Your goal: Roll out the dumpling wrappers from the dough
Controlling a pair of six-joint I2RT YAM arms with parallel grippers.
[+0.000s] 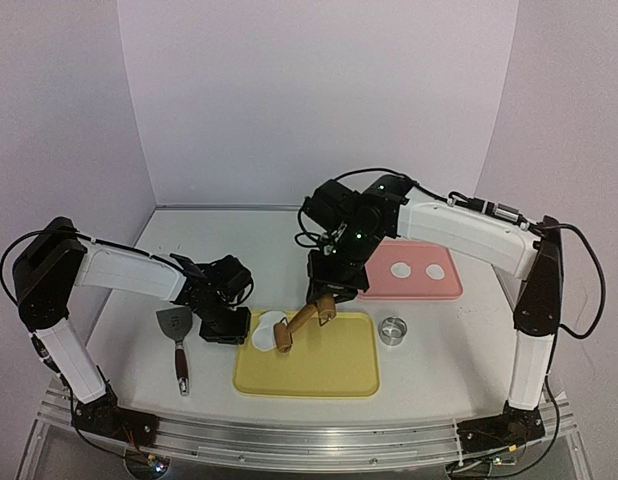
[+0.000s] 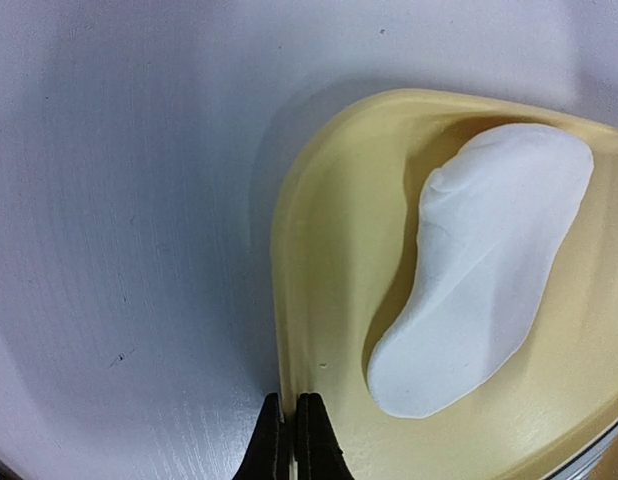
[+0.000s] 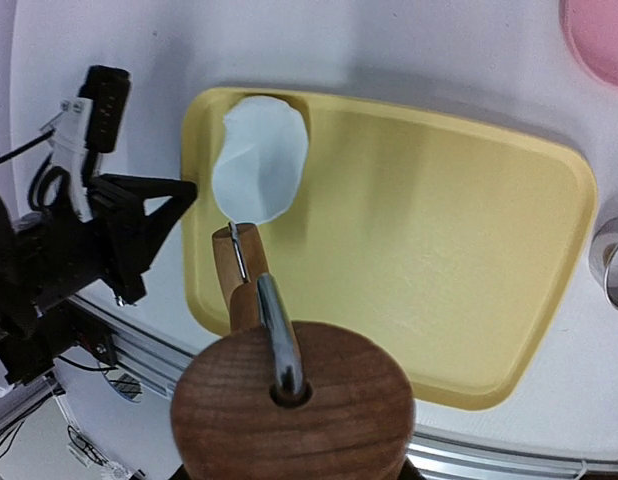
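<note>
An irregular white dough piece lies in the far left corner of the yellow tray. My right gripper is shut on the wooden roller's handle. The roller's small barrel rests at the dough's near edge. The handle hides my right fingers in the wrist view. My left gripper is shut on the yellow tray's left rim, with the dough just to the right. Two round white dumpling wrappers lie on the pink tray at the right.
A metal ring cutter stands right of the yellow tray, also at the right wrist view's edge. A spatula with a wooden handle lies left of the left gripper. The table's aluminium front rail runs along the near edge.
</note>
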